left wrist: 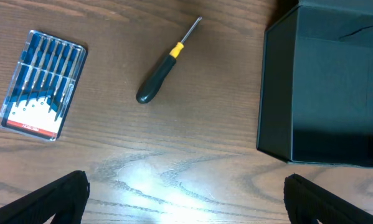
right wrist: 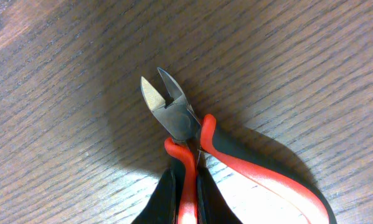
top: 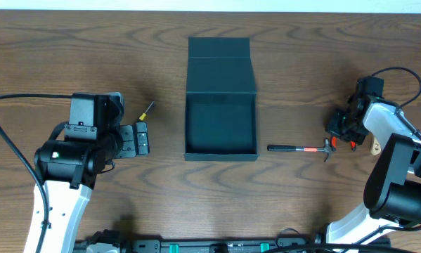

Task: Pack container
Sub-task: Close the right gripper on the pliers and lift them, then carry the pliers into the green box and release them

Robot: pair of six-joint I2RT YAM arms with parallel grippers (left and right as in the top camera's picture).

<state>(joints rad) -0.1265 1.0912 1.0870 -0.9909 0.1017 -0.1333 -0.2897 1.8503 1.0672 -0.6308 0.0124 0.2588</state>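
Gaping teal container [top: 221,126], bare floor showing, right jaws clenched on cutters [right wrist: 180,121], left jaws released.

Open container [top: 221,126] mid-table, unobstructed from above; hammer [top: 299,149] just right of it

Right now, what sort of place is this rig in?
Probably a lab test bench: a brown wood-grain table, an open dark teal rectangular box, and hand tools laid around it, like the small black-and-red hammer and red-and-black side cutters.
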